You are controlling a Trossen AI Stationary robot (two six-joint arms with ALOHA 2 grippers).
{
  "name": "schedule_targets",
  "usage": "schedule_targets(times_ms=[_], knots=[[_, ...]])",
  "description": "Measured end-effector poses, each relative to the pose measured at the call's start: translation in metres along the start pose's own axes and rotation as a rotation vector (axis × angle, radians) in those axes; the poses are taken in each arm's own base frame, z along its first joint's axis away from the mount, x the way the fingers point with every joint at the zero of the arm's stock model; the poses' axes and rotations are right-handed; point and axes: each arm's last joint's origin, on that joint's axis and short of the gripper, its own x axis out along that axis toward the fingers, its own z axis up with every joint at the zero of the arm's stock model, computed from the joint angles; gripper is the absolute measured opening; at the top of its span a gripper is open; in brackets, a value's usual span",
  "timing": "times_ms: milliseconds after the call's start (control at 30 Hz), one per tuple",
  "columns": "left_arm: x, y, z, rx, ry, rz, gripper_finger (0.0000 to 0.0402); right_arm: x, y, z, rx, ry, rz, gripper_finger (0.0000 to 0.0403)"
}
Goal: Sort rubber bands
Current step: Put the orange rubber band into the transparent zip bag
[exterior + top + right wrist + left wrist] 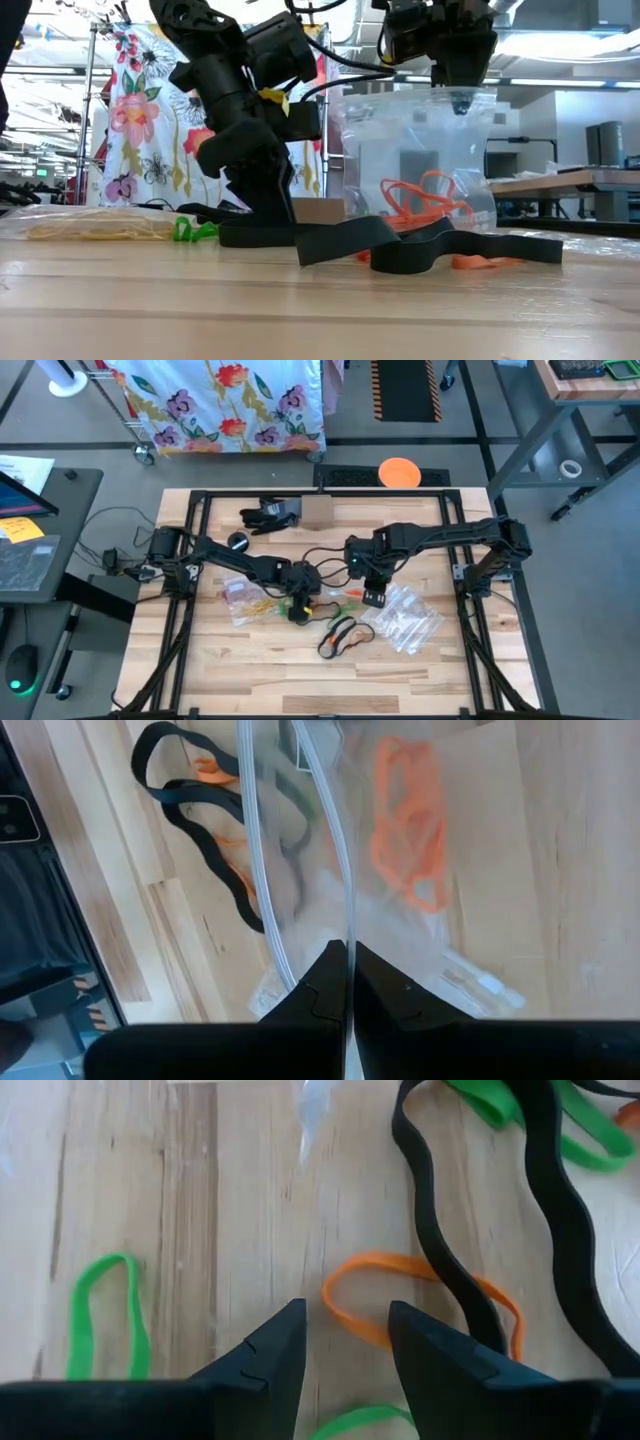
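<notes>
The rubber bands [340, 632] lie loose on the wooden table [250, 680] near its middle: wide black loops, thin orange ones and green ones, tangled just in front of both claws. In the left wrist view an orange band [400, 1295] lies flat right ahead of the fingertips, a black band [440, 1250] crossing over it, a green band [105, 1315] off to one side with bare wood between them. The left gripper [345, 1350] hangs low over the table, fingers spread with a gap, holding nothing. The right gripper [348, 982], fingers pressed together, pinches the edge of a clear bag [420, 160] and holds it upright; orange bands [410, 830] sit inside it. More clear bags [405, 618] lie beside it. Open wood stretches toward the near table edge. Behind hangs a flowered cloth [130, 110].
</notes>
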Motion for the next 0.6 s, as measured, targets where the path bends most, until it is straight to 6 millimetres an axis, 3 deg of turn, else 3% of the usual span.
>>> schedule_targets(times_ms=[233, 433, 600], knots=[[0.002, 0.000, -0.007, 0.060, 0.006, 0.010, 0.0130, 0.000, 0.001, -0.001, 0.003, 0.006, -0.001, 0.0005], [-0.002, 0.004, -0.002, 0.086, 0.052, 0.023, 0.0017, 0.000, 0.001, -0.002, 0.006, 0.014, -0.002, 0.0005], [-0.008, 0.002, 0.009, 0.099, 0.051, 0.022, 0.0002, 0.000, 0.001, -0.002, 0.010, 0.018, -0.003, 0.0005]])
